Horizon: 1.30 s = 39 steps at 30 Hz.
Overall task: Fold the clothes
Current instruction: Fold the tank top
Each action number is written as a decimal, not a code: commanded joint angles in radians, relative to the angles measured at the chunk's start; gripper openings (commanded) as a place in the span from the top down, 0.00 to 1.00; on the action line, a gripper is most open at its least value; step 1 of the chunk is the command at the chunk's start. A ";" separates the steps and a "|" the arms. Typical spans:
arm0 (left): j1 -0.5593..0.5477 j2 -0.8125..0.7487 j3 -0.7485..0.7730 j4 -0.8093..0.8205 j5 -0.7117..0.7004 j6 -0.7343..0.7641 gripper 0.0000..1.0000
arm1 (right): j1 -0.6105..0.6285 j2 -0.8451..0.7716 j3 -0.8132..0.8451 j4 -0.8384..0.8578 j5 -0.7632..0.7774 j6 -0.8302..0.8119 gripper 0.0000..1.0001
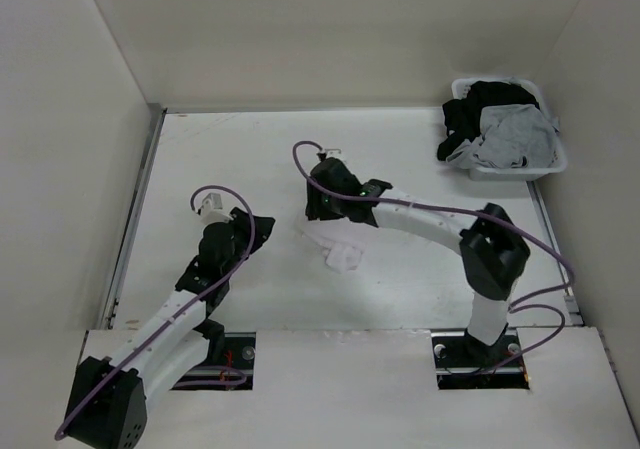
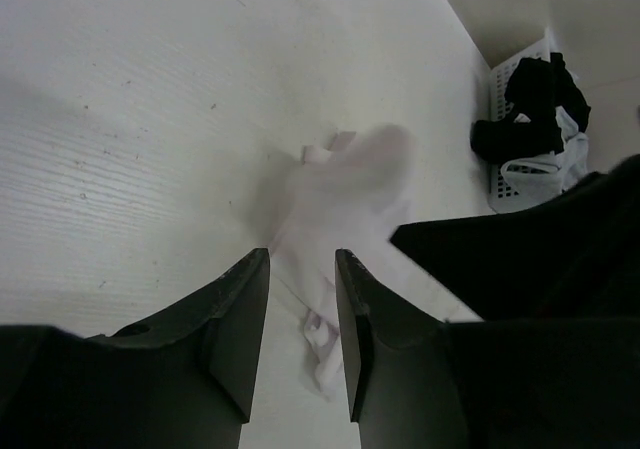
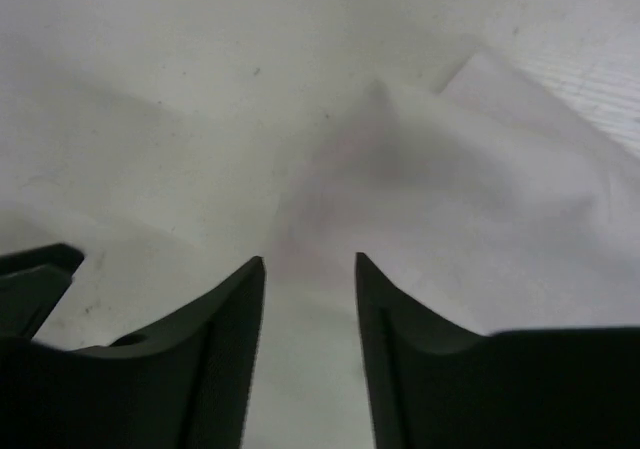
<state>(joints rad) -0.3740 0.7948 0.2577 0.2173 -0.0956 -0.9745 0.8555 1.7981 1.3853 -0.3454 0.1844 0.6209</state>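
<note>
Left wrist, left fingers [image 2: 230, 319] half open, empty, right fingers [image 3: 210, 349] likewise, over tank top [image 3: 480, 189]

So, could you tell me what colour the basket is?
The basket is white, best seen in the top external view.

The pale table [image 1: 220, 159] carries 2 things directly. 1 thin white tank top [image 1: 340, 254] lies rumpled near the middle, with a bunched end toward the near edge. 1 white slatted basket [image 1: 515, 173] stands in the far right corner, well apart from the top.
</note>
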 commanded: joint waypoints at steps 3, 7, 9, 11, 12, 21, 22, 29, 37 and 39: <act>0.037 -0.020 0.009 0.005 0.068 -0.004 0.68 | 0.030 0.002 0.072 0.003 0.027 0.034 0.41; -0.028 0.044 0.054 0.028 0.047 0.007 0.68 | 0.033 -0.208 -0.102 0.132 0.026 0.054 0.43; -0.073 0.090 0.075 0.054 0.031 0.011 0.68 | 0.032 -0.323 -0.230 0.173 0.030 0.060 0.58; -0.114 0.119 0.086 0.076 0.010 0.020 0.67 | 0.024 -0.446 -0.377 0.219 0.049 0.063 0.77; -0.133 0.124 0.086 0.080 -0.002 0.029 0.66 | 0.021 -0.512 -0.460 0.255 0.068 0.063 0.85; -0.112 -0.026 0.005 -0.073 -0.067 0.106 0.50 | -0.104 -0.986 -1.060 0.480 0.207 0.164 0.74; -0.099 -0.034 -0.003 -0.096 -0.067 0.111 0.50 | -0.133 -1.006 -1.094 0.505 0.204 0.166 0.66; -0.039 -0.080 -0.005 -0.225 -0.075 0.114 0.46 | -0.270 -1.054 -1.170 0.603 0.193 0.134 0.27; -0.061 -0.097 -0.015 -0.225 -0.073 0.088 0.43 | -0.299 -1.030 -1.217 0.701 0.185 0.129 0.23; -0.084 -0.075 0.000 -0.214 -0.078 0.095 0.43 | -0.295 -0.999 -1.206 0.706 0.175 0.126 0.23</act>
<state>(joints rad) -0.4335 0.7017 0.2436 -0.0216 -0.1623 -0.8829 0.5629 0.7738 0.1726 0.2649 0.3595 0.7601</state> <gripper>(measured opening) 0.568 0.772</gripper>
